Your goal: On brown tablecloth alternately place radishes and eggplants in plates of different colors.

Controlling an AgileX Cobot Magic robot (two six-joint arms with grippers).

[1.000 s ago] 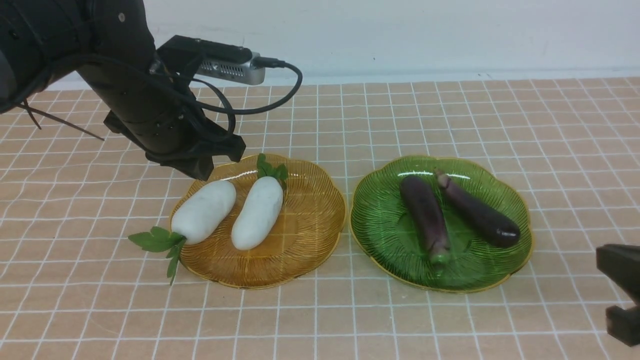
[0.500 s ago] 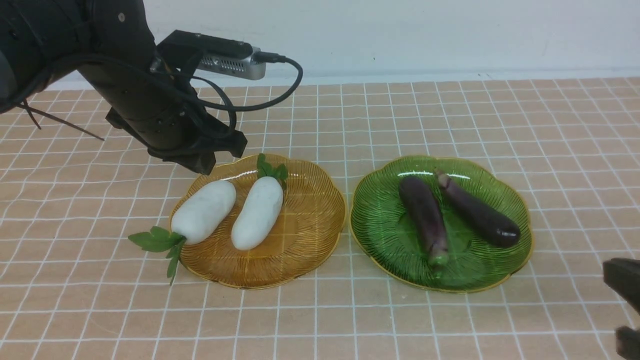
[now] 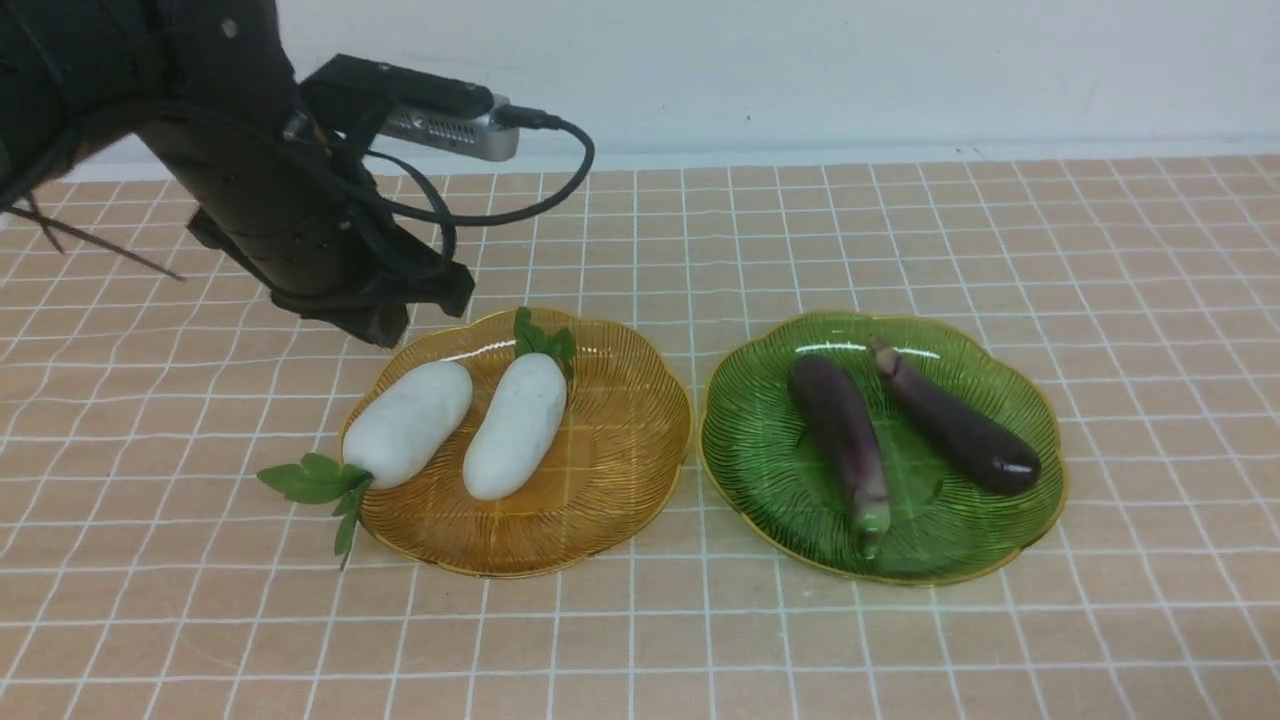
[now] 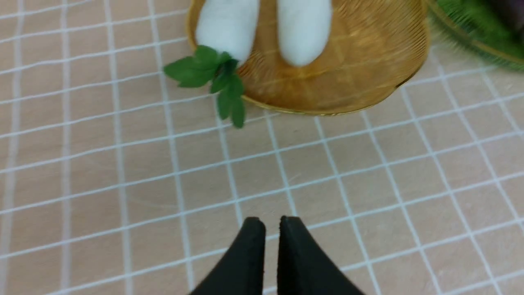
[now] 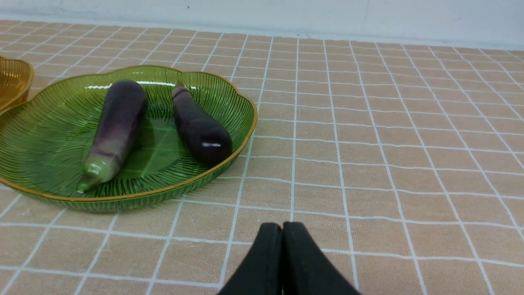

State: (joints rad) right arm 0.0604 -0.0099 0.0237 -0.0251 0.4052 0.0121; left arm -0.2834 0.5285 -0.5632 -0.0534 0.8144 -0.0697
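Observation:
Two white radishes [image 3: 408,422] [image 3: 516,424] lie side by side in the amber plate [image 3: 620,440]; the left one's leaves hang over the rim. Two purple eggplants [image 3: 842,430] [image 3: 955,420] lie in the green plate [image 3: 760,440]. Both plates sit on the brown tablecloth [image 3: 900,230]. My left gripper [image 3: 385,325] hovers in front of the amber plate, to its left; in the left wrist view it [image 4: 272,223] is shut and empty. My right gripper [image 5: 282,229] is shut and empty, low over the cloth near the green plate [image 5: 49,135]; it is out of the front view.
A white wall runs along the far edge of the cloth. The left arm's camera and cable [image 3: 560,190] hang above the cloth. Checked cloth lies bare to the right of the green plate and in front of both plates.
My left gripper has risen and drawn back to the left, away from the amber plate. My right gripper has dropped out of the front view at the lower right.

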